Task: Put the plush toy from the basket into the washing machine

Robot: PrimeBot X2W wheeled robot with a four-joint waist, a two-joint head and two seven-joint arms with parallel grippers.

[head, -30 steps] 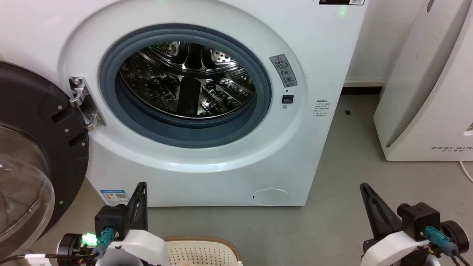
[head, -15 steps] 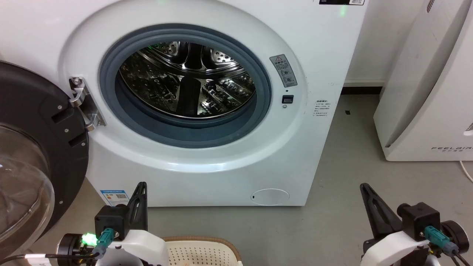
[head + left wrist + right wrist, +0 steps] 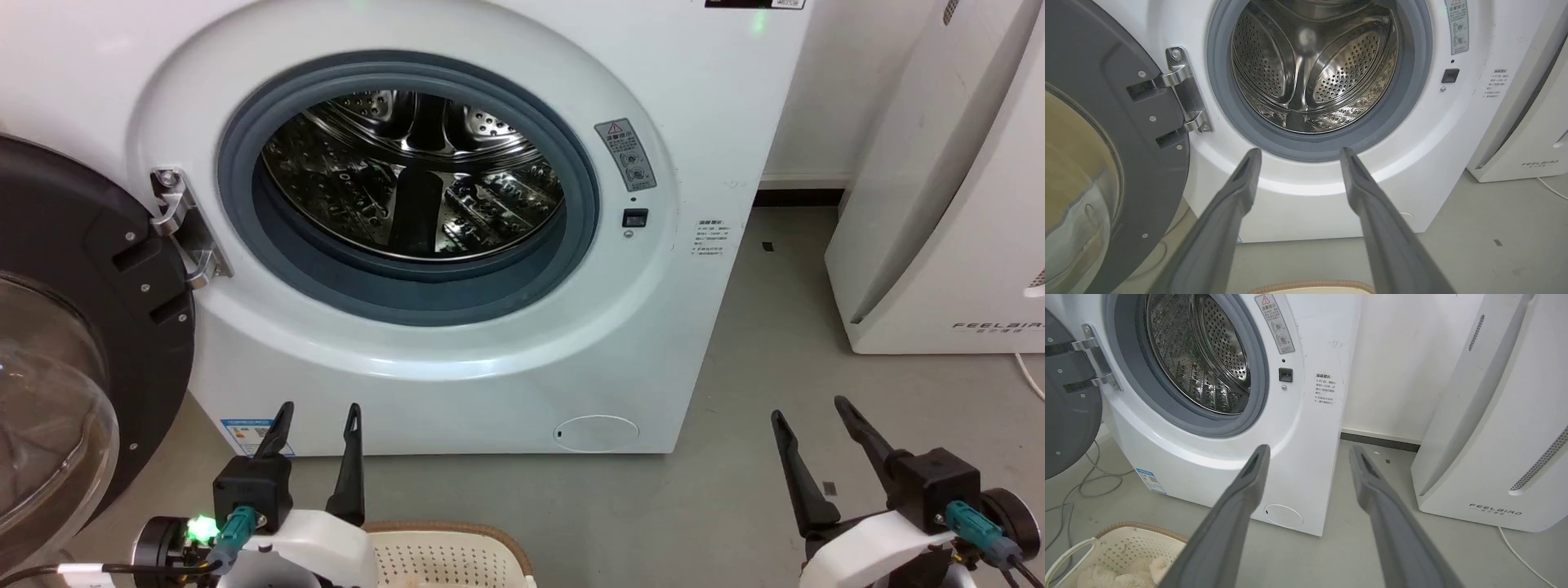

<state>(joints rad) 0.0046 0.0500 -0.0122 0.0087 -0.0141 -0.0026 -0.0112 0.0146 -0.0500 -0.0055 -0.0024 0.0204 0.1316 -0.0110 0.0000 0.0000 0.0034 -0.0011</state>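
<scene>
Spread wide, nothing held: left gripper and right gripper, low before the washing machine. Black-framed door swung fully left, clear of the grey gasket; drum mouth open. In the basket, the plush toy, on the floor near the machine's base, apart from it. Bare floor between machine and white appliance at right, reaching back to the wall.

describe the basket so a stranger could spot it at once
Find the big white washing machine with its door open. On the grey floor before it sits the basket: cream perforated plastic, brown woven-look rim, fluffy plush toy inside.
</scene>
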